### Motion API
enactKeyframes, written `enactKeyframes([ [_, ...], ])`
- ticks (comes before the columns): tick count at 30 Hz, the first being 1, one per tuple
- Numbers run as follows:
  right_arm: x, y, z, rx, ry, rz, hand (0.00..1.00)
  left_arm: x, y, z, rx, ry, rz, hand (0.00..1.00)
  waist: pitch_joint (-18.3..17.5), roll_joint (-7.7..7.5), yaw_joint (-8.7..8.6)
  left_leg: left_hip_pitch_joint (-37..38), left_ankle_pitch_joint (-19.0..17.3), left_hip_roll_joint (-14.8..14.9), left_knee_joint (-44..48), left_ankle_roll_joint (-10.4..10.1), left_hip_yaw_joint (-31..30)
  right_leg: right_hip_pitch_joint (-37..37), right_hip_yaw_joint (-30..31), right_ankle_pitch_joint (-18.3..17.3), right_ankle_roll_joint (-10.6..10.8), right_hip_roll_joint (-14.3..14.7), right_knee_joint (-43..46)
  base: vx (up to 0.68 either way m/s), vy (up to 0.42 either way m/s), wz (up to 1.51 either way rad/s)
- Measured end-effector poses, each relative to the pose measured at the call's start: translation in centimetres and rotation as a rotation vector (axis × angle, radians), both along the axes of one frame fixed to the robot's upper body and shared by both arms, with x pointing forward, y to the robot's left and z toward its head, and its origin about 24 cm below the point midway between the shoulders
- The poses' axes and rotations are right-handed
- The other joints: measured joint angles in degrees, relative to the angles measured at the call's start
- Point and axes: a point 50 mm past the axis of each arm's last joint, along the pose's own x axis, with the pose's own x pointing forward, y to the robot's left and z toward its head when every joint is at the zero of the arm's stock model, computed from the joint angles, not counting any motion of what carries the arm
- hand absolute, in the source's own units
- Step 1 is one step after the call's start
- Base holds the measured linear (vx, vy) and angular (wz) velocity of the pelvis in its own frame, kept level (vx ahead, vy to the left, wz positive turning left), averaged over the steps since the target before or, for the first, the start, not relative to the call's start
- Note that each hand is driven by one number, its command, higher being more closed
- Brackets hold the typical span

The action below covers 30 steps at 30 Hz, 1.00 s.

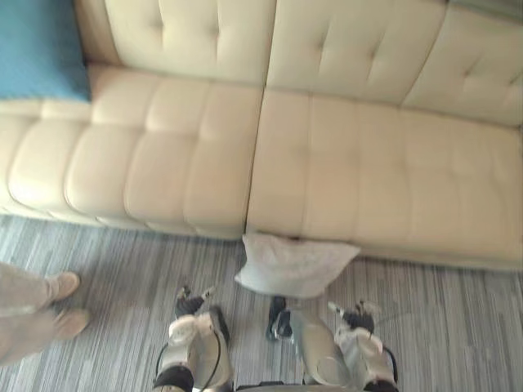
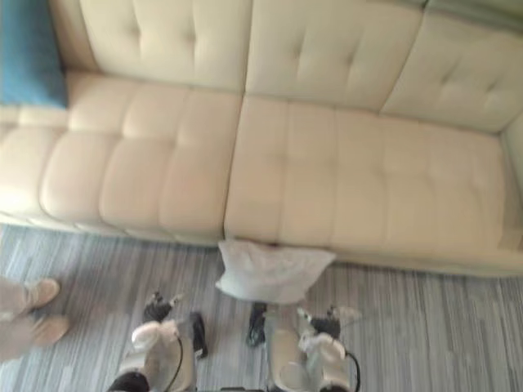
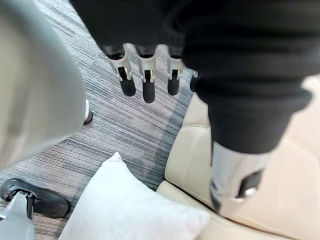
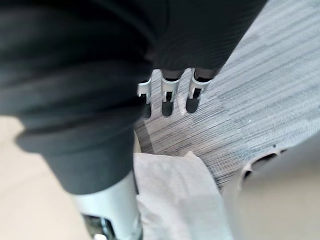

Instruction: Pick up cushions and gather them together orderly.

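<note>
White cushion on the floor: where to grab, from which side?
Likely the white cushion by its two side edges, left hand and right hand coming in from the near side: it lies wide across the carpet, far edge tucked against the sofa front.

Head pair above, wrists close in.
Both eye views look steeply down at sofa and carpet; the wrist views peer past the left hand and right hand; all four share the white cushion.
</note>
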Motion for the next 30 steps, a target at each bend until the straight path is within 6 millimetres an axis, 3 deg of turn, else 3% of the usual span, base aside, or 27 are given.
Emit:
enactKeyframes([
  [6, -1.7, -1.0, -1.0, -0.002, 0.073, 0.011, 0.00, -2.1, -1.3, -1.4, -0.025, 0.096, -0.066, 0.00, -3.94, 3.43, -0.15, 8.43, 2.22, -0.80, -9.07, -0.55, 2.92, 6.77, 0.70, 3.12, 1.46, 1.61, -7.77, 0.17, 0.035, -0.21],
  [12, -3.6, -1.6, -2.0, 0.004, 0.171, 0.024, 0.00, -2.8, -1.1, -1.7, 0.004, 0.135, -0.102, 0.00, -4.75, 3.64, -0.11, 13.97, 3.56, -1.11, -14.16, -0.70, 5.91, 11.74, 3.76, 6.74, 1.98, 3.50, -15.17, 0.06, 0.033, -0.29],
  [16, -3.9, -1.8, -2.1, 0.011, 0.180, 0.008, 0.00, -3.2, -1.0, -1.9, 0.009, 0.149, -0.110, 0.00, -5.13, 3.83, 0.01, 15.60, 3.84, -1.91, -14.81, -0.54, 7.93, 13.35, 7.39, 9.73, 1.85, 3.80, -19.45, 0.01, 0.054, -0.45],
  [21, -3.2, -1.7, -2.0, -0.002, 0.180, 0.054, 0.00, -3.2, -0.3, -1.8, 0.032, 0.150, -0.125, 0.00, -4.47, 3.52, 0.62, 14.95, 3.75, -1.71, -13.41, -0.39, 10.26, 8.88, 8.12, 10.30, 1.80, 3.73, -14.49, -0.08, 0.002, -0.36],
  [22, -3.0, -1.6, -1.9, -0.004, 0.178, 0.068, 0.00, -3.1, 0.0, -1.7, 0.041, 0.149, -0.126, 0.00, -4.06, 3.29, 0.70, 14.39, 3.74, -1.30, -12.38, -0.37, 10.59, 7.91, 7.11, 10.32, 1.85, 3.50, -13.08, -0.19, -0.102, -0.26],
  [24, -2.5, -1.5, -1.8, -0.004, 0.165, 0.077, 0.00, -3.2, 0.5, -1.7, 0.063, 0.153, -0.140, 0.00, -3.15, 2.67, 0.65, 12.78, 3.11, -0.32, -10.47, 0.53, 10.32, 4.38, -2.83, 4.05, -1.20, -1.26, -1.87, -0.14, -0.096, 0.13],
  [26, -2.6, -1.3, -2.0, -0.003, 0.178, 0.089, 0.00, -3.2, 1.2, -1.6, 0.086, 0.156, -0.156, 0.00, -2.91, 1.57, 0.97, 12.41, 2.67, -0.35, -9.40, -0.21, 8.69, 3.87, -4.41, 2.30, 0.44, -5.65, 2.73, -0.09, -0.147, 0.37],
  [28, -2.3, -1.0, -2.0, -0.007, 0.180, 0.122, 0.00, -3.0, 1.8, -1.5, 0.102, 0.156, -0.154, 0.00, -2.80, 0.10, 1.23, 10.29, 1.83, -0.78, -7.99, -1.41, 5.80, 4.45, -2.83, 0.43, 1.80, -3.88, -0.92, -0.12, -0.193, 0.02],
  [29, -1.2, -1.2, -1.7, -0.023, 0.162, 0.152, 0.00, -3.0, 1.5, -1.5, 0.093, 0.154, -0.151, 0.00, -2.29, 1.66, 1.54, 8.40, 1.88, -0.64, -8.67, -1.01, 2.91, 4.24, -2.11, 1.69, 2.22, -1.62, -5.52, -0.10, -0.134, -0.48],
  [30, -0.7, -1.8, -1.4, -0.042, 0.160, 0.155, 0.00, -3.1, 0.8, -1.6, 0.077, 0.154, -0.153, 0.00, -2.25, 3.95, 1.98, 7.47, 3.59, 1.02, -10.80, -0.96, 2.99, 3.85, -4.94, 0.87, 1.45, -1.75, -5.31, -0.10, -0.104, -0.50],
])
